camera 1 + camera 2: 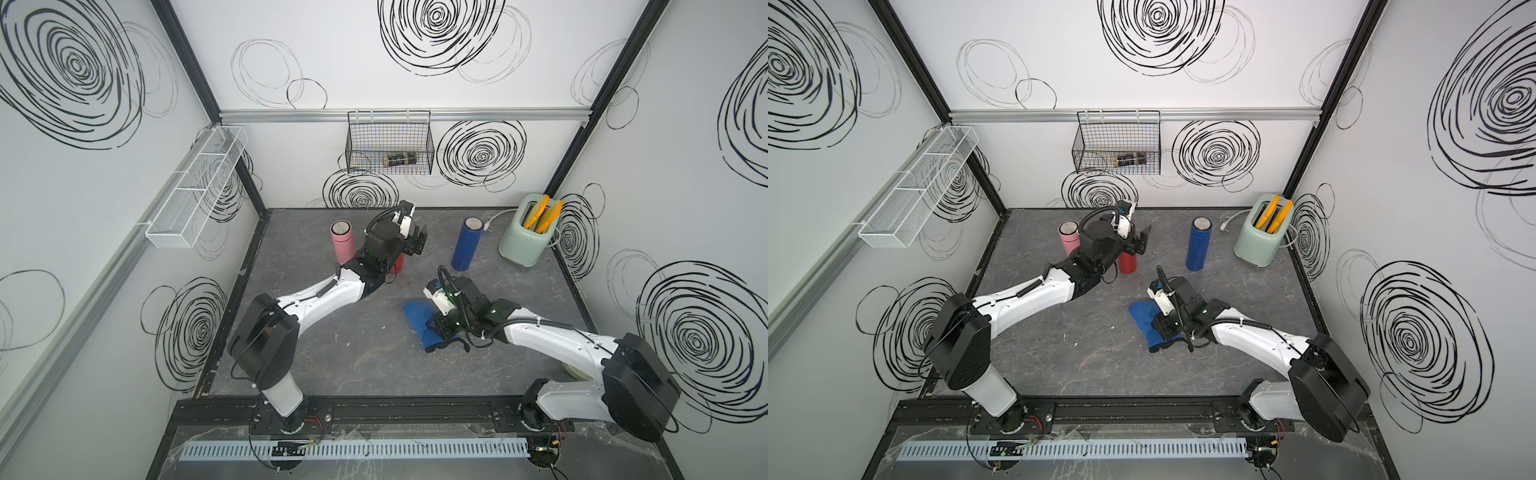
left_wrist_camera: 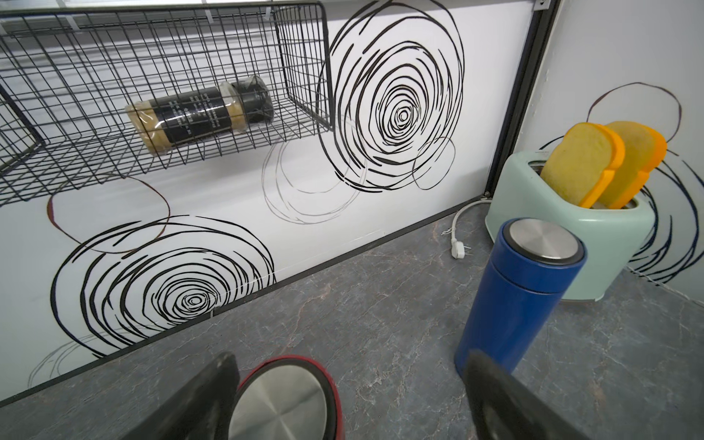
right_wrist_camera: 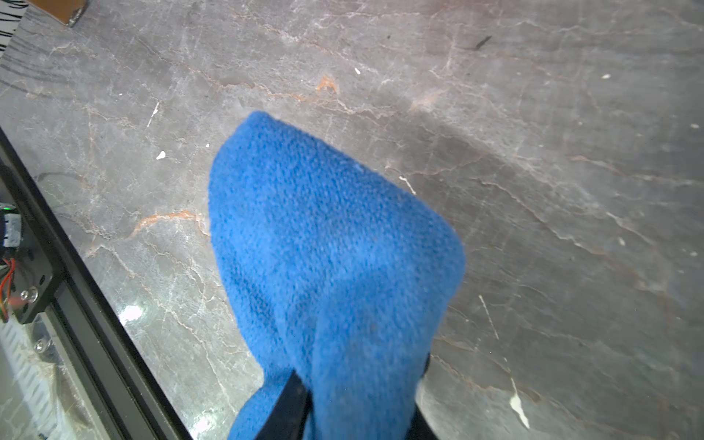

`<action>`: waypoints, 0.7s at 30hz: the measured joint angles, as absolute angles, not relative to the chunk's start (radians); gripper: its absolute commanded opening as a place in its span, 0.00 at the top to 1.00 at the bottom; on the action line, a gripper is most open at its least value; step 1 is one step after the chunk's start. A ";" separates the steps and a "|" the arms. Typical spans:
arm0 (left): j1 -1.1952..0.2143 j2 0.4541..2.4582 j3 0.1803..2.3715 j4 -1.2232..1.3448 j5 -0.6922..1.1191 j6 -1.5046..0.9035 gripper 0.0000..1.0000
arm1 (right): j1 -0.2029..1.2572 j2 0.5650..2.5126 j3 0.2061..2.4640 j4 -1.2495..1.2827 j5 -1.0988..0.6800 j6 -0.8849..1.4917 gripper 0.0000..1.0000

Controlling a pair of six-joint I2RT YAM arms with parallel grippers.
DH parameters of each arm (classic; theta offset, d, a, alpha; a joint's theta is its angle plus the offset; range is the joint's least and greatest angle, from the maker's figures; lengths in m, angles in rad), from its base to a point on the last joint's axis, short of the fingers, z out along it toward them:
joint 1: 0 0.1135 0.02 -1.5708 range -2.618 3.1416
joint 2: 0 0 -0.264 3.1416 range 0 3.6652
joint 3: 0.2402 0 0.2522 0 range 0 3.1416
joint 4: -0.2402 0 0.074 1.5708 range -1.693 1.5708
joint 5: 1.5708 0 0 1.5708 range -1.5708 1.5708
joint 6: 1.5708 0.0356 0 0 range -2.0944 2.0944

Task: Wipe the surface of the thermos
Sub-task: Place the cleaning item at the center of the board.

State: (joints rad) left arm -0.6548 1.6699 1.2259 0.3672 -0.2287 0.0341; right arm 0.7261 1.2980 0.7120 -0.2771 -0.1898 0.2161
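A red thermos (image 1: 1128,262) (image 1: 397,266) stands at the back middle of the table, mostly hidden under my left arm in both top views. My left gripper (image 1: 1140,242) (image 2: 350,362) is open at its top. In the left wrist view the steel lid of the red thermos (image 2: 282,404) sits between the fingers, close to one finger (image 2: 213,384). A pink thermos (image 1: 343,245) stands to its left and a blue thermos (image 1: 467,249) (image 2: 518,301) to its right. My right gripper (image 1: 436,328) (image 3: 358,407) is shut on a blue cloth (image 1: 417,318) (image 3: 331,247), which hangs over the middle of the table.
A mint toaster (image 1: 525,241) (image 2: 571,236) with two toast slices stands in the back right corner, its plug (image 2: 459,249) lying on the table. On the back wall hangs a black wire basket (image 1: 390,143) holding a jar (image 2: 202,114). A white mesh shelf (image 1: 195,187) hangs on the left wall.
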 measured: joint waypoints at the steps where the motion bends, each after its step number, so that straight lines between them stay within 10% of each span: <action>1: -0.657 1.667 1.231 0.359 -0.229 0.035 0.04 | 0.721 1.298 0.707 -0.279 -0.185 0.219 0.57; 6: -0.661 1.631 1.236 0.327 -0.233 0.037 0.04 | 0.708 1.301 0.679 -0.295 -0.163 0.233 0.02; 21: -0.663 1.390 1.211 0.216 -0.257 0.031 0.04 | 0.707 1.243 0.844 -0.450 -0.075 0.264 0.02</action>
State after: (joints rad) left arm -0.6632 1.3895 1.2110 0.2165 -0.2565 0.0315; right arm 0.7071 1.2434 0.8436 -0.4496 -0.0753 0.2638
